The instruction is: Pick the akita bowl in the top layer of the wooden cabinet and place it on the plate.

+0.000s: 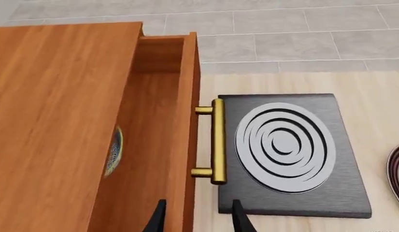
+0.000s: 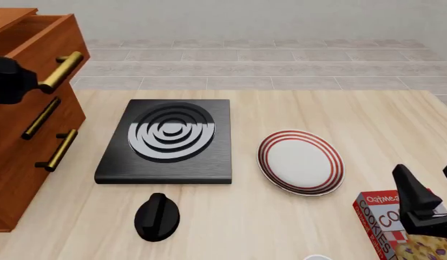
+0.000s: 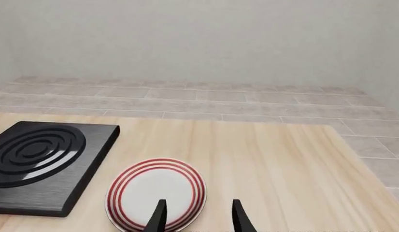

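Lying inside the pulled-out top layer (image 1: 157,145) of the wooden cabinet (image 2: 21,162), the akita bowl (image 1: 114,151) showed only a speckled sliver under the cabinet's top. The left gripper (image 1: 197,217) straddled the drawer front, jaws apart and empty. Beside the black stove (image 2: 169,140), the plate (image 2: 301,161) sat bare. The right gripper (image 3: 198,216) hung open near it, holding nothing.

probably a simulated kitchen: a stove (image 2: 169,140), plate (image 2: 301,161), cookie box (image 2: 386,222) and wooden cabinet (image 2: 21,135) share a tabletop.
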`<state>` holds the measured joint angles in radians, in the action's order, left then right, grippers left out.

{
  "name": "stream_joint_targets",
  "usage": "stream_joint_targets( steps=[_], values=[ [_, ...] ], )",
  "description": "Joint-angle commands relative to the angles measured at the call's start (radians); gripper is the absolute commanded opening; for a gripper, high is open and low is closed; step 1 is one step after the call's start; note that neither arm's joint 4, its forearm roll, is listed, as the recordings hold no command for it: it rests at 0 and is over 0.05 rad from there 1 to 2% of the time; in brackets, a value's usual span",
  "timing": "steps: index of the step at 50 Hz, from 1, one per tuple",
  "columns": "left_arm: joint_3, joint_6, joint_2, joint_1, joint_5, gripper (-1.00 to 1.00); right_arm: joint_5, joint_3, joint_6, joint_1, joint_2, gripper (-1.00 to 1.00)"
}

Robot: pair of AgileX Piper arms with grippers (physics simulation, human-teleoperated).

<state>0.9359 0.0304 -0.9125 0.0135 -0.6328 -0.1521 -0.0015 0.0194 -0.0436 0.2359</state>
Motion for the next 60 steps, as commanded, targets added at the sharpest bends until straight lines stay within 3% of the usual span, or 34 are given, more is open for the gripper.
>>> stream_joint_targets(
  steps=[1,17,60],
  values=[
    [-0.113,-0.021,-0.145,-0.058,0.001,1.0,0.04,0.0,-0.005,0.004,-0.04,1.0],
    [-0.095,-0.011,-0.16,-0.102,-0.005,1.0,-0.001,0.0,-0.006,0.008,0.0,1.0],
    [-0.092,0.018,-0.227,-0.201,0.026,1.0,0.004,-0.002,-0.012,0.016,-0.013,1.0]
  ],
)
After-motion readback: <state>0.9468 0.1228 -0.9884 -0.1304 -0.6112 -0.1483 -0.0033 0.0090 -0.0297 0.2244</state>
